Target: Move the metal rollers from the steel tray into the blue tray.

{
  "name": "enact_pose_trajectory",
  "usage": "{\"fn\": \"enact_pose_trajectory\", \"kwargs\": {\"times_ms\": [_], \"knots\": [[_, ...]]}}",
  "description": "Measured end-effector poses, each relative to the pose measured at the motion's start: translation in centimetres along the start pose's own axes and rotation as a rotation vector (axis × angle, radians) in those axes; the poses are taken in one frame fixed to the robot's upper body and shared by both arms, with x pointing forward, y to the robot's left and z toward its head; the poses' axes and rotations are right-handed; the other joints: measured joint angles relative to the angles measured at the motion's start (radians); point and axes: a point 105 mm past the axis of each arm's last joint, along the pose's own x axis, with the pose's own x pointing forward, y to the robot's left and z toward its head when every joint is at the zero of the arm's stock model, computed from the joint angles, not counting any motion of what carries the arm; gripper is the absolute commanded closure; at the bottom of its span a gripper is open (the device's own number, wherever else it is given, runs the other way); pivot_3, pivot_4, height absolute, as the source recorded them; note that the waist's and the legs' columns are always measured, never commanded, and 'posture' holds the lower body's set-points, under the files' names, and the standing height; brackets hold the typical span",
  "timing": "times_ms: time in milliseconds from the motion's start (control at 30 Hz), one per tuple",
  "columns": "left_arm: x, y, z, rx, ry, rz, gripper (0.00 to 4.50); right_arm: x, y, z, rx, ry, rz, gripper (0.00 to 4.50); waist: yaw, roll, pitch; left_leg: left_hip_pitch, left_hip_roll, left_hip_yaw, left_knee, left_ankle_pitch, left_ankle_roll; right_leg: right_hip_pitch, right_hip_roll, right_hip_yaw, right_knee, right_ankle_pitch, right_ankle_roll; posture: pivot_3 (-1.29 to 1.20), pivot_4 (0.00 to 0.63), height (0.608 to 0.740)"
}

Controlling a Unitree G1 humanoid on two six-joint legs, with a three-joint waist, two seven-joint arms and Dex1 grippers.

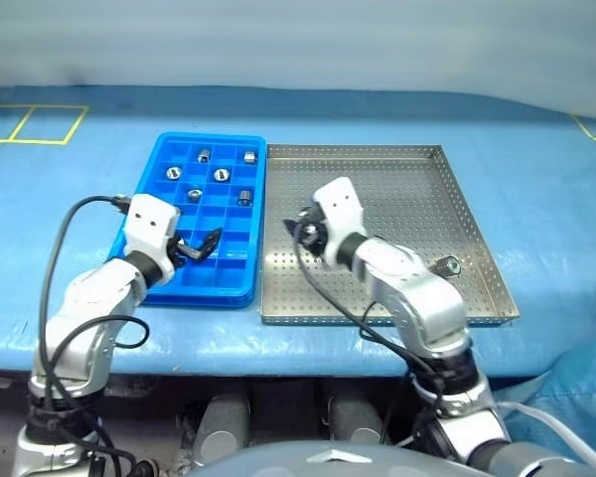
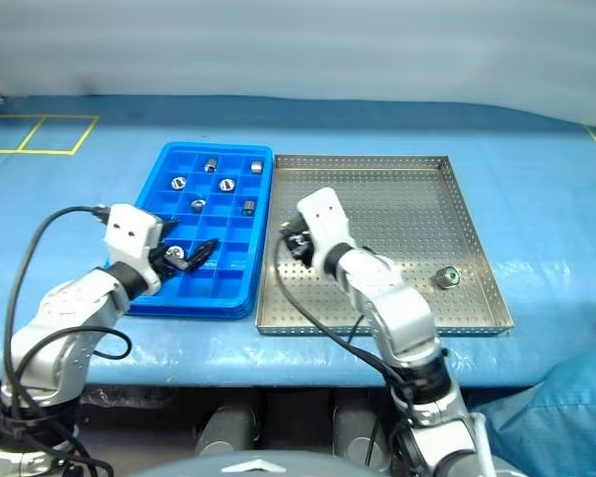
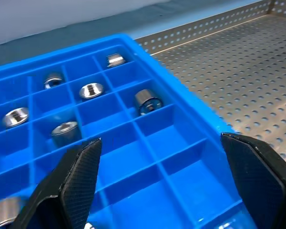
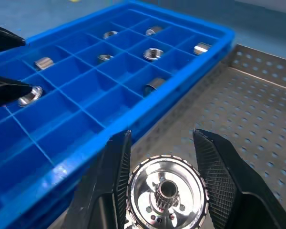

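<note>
Showing its flat end face and toothed central hole to the wrist camera, a metal roller [image 4: 166,193] sits clamped between the right pincer's [image 4: 165,164] fingers, its long axis running along them, above the steel tray [image 1: 477,248] near the blue tray [image 1: 240,290]. One roller [image 1: 445,265] lies in the steel tray; several rollers [image 1: 221,175] occupy blue compartments. The left pincer [image 1: 201,244] hovers spread wide and empty over the blue tray on the tabletop [image 1: 536,179].

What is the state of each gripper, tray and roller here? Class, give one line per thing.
right gripper: shut on a roller, above the steel tray.
left gripper: open, empty, over the blue tray.
blue tray: holds several rollers in separate compartments.
steel tray: one loose roller lying on it.
</note>
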Motion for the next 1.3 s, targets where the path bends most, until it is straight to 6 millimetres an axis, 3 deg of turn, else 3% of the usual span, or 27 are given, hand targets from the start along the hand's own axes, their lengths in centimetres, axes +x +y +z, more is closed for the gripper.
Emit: {"fn": "enact_pose_trajectory", "kwargs": {"times_ms": [133, 233, 500, 533, 633, 733, 900, 1033, 1167, 1300], "knots": [[-1.2, 3.4, -0.9, -0.004, 0.069, 0.205, 0.14, 2.8, 3.7, 1.3, 0.002, -0.058, 0.157, 2.55, 0.019, -0.001, 0.000, 0.001, 0.000, -0.001, -0.001, 0.000, 0.000, 0.000, 0.000, -0.001, 0.000, 0.000, 0.000, 0.27, 0.150, 0.740], [-2.1, 5.2, -1.4, -0.023, 0.100, 0.329, 0.14, 4.0, 6.4, 0.9, 0.026, -0.047, 0.265, 2.55, 0.040, -0.001, 0.000, 0.000, 0.000, -0.001, -0.002, 0.000, 0.000, 0.000, 0.000, -0.001, 0.000, 0.000, 0.000, 0.31, 0.150, 0.740], [-3.2, 4.9, -1.9, -0.030, 0.130, 0.360, 0.14, 4.9, 9.3, -1.4, 0.046, 0.042, 0.378, 2.55, 0.078, -0.002, 0.000, 0.001, 0.000, -0.001, -0.002, 0.000, -0.002, 0.000, 0.000, -0.002, 0.000, -0.001, -0.001, 0.34, 0.150, 0.740], [-3.2, 4.8, -2.0, -0.035, 0.130, 0.358, 0.14, 5.0, 9.2, -2.0, 0.051, 0.063, 0.379, 2.30, 0.081, -0.002, 0.000, 0.001, 0.000, -0.001, -0.002, 0.000, -0.003, 0.000, 0.000, -0.002, 0.001, -0.001, -0.001, 0.34, 0.150, 0.740], [-3.1, 4.7, -2.1, -0.041, 0.134, 0.357, 0.14, 5.2, 8.6, -3.0, 0.058, 0.097, 0.360, 1.48, 0.090, -0.002, 0.000, 0.001, 0.000, -0.001, -0.002, 0.000, -0.003, 0.000, 0.000, -0.002, 0.001, -0.001, -0.002, 0.33, 0.150, 0.740], [-2.8, 4.2, -2.0, -0.043, 0.130, 0.336, 0.14, 5.3, 8.1, -2.5, 0.051, 0.064, 0.331, 0.52, 0.092, -0.002, 0.000, 0.001, 0.000, -0.001, -0.003, 0.000, -0.003, -0.001, 0.000, -0.002, 0.000, -0.001, -0.002, 0.31, 0.150, 0.740], [-1.4, 2.2, -1.3, -0.047, 0.095, 0.226, 0.14, 4.7, 6.2, -1.4, 0.031, 0.009, 0.247, 0.52, 0.093, -0.002, 0.000, 0.000, 0.000, -0.001, -0.004, 0.000, -0.004, -0.001, 0.000, -0.003, 0.000, -0.001, -0.002, 0.27, 0.150, 0.740], [0.5, -2.3, 0.0, -0.065, 0.017, -0.005, 0.14, 1.6, 1.5, -0.2, -0.055, -0.048, 0.082, 0.52, 0.102, -0.003, 0.000, -0.001, -0.001, -0.001, -0.003, 0.000, -0.004, 0.000, -0.002, -0.003, -0.003, -0.001, -0.002, 0.23, 0.150, 0.740], [1.5, -6.2, 0.6, -0.063, -0.021, -0.192, 0.14, -2.5, -4.1, -1.8, -0.081, 0.028, -0.140, 0.52, 0.091, -0.003, 0.000, -0.001, -0.001, 0.000, -0.004, 0.000, -0.004, -0.001, -0.002, -0.002, -0.002, -0.001, -0.002, 0.16, 0.150, 0.740], [2.5, -8.2, 0.4, -0.061, -0.017, -0.292, 0.14, -5.7, -6.4, -4.2, -0.050, 0.125, -0.266, 0.52, 0.055, -0.003, 0.000, 0.000, 0.000, 0.000, -0.004, 0.000, -0.004, -0.001, -0.001, -0.002, -0.001, -0.002, -0.003, 0.10, 0.150, 0.740]]}}
